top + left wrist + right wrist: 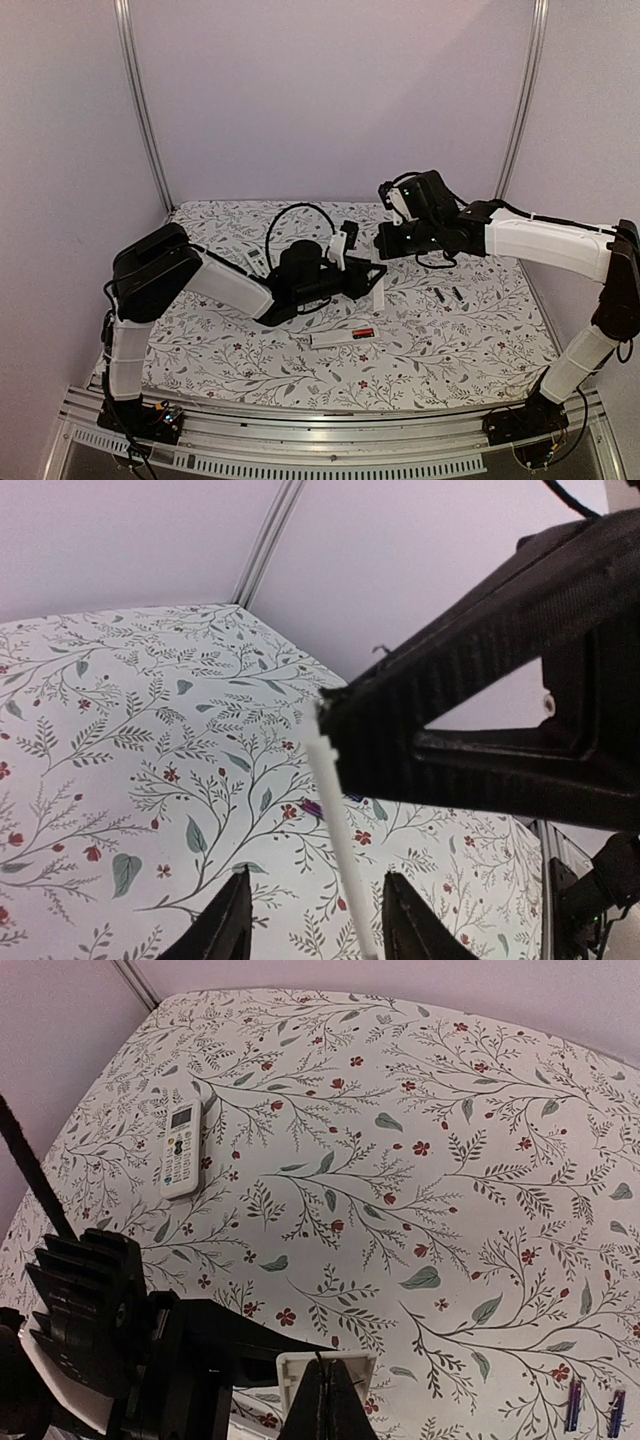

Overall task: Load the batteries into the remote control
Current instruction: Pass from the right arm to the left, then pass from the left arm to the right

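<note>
Starting with the top view: left gripper (pixel 365 277) and right gripper (pixel 384 242) meet over the middle of the tabletop (pixel 480 345). Their fingertips are too dark and small to read here. One white piece (pixel 378 287) sits between them, partly covered; remote or cover, cannot tell. Two batteries (pixel 438 294) lie side by side on the cloth, right of both grippers and apart from them. Two remotes lie flat: the red-patch remote (pixel 345 337) toward the front, and the buttoned remote (pixel 255 262) partly hidden behind the left arm.

Left wrist view: right gripper (pixel 350 715) fills the upper right, cut off by the frame. Left gripper (pixel 316 880) is partly open, fingers (pixel 235 925) apart. The white piece (pixel 340 860) runs edge-on between them with a gap on each side, not clamped. Its top end meets the right gripper's tip.

Right wrist view: right gripper (pixel 325 1400) is closed to a point at the bottom edge, mostly cut off. The white piece (pixel 345 1362) ends just behind the tip; pinched or not, cannot tell. Two batteries (pixel 573 1405) lie at bottom right, well apart from the tip. One buttoned remote (pixel 182 1148) lies face up at upper left.
</note>
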Motion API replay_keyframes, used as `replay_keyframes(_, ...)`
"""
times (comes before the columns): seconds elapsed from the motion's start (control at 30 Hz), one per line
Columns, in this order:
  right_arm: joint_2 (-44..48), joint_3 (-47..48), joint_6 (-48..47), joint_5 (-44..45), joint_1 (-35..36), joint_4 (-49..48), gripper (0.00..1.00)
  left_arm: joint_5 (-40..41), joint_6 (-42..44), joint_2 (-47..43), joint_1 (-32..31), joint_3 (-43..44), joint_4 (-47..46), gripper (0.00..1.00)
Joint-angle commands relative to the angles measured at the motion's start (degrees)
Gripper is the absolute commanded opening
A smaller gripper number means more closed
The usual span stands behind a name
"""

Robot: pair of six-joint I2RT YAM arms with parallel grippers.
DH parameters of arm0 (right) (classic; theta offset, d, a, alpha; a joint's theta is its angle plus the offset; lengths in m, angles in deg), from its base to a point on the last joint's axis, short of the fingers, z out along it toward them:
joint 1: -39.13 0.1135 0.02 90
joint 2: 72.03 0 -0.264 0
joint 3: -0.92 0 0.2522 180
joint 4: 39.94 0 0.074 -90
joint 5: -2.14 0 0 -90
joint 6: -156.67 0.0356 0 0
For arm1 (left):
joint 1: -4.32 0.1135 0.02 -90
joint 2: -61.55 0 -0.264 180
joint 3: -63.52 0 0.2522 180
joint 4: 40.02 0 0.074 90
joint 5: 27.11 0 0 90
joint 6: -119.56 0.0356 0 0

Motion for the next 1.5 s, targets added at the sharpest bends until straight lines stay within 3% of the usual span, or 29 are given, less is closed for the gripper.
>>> replay_keyframes(0.0, -0.47, 1.89, 0.49, -0.53, 0.57, -1.03, 0.0, 1.75, -0.97, 0.43, -0.06, -0.31, -0.83, 0.35)
replay_keyframes(0.13, -0.58, 1.78, 0.33, -0.85, 0.66, -1.45, 0.0, 0.47, -2.14, -0.77, 0.21, -0.89, -1.86, 0.07)
replay_keyframes(0.2, -0.53, 2.09, -0.06, -1.45, 0.59, -1.42, 0.0, -0.49, -2.87, -1.63, 0.3, -1.81, -3.41, 0.0)
replay_keyframes(0.27, 0.23, 2.53, -0.87, -2.63, 0.51, -1.53, 0.01, -0.9, -2.61, -3.03, 0.43, -3.59, -5.04, 0.0)
replay_keyframes(0.47, 9.1, 0.29, -9.64, -12.54, -1.8, -5.53, 0.27, 0.47, 7.4, -10.09, 0.37, -8.81, -6.03, 0.0)
replay_keyframes(0.57, 16.32, -4.96, -17.2, -25.16, -3.03, -11.08, 0.48, -3.82, 13.88, -14.59, 0.4, -13.96, -12.11, 0.0)
replay_keyframes(0.67, 20.82, -9.85, -26.11, -37.48, -3.22, -15.07, 0.59, -10.44, 18.19, -18.93, 0.41, -17.33, -15.72, 0.0)
replay_keyframes(0.73, 22.5, -10.8, -28.91, -42.14, -3.25, -16.42, 0.61, -14.59, 19.86, -21.56, 0.22, -18.02, -15.18, 0.0)
replay_keyframes(0.97, 18.22, -8.34, -31.27, -55.54, -3.22, -18.39, 0.57, -22.83, 21.23, -27.03, -0.88, -18.66, -14.23, 0.0)
replay_keyframes(1.2, 15.92, -9.06, -29.34, -58.85, -1.76, -25.04, 0.47, -24.34, 21.74, -26.82, -1.13, -17.54, -11.98, 0.0)
replay_keyframes(1.47, 12.69, -7.69, -30.23, -58.93, 0.3, -24.1, 0.28, -24.92, 21.59, -26.45, -1.24, -16.55, -10.87, 0.0)
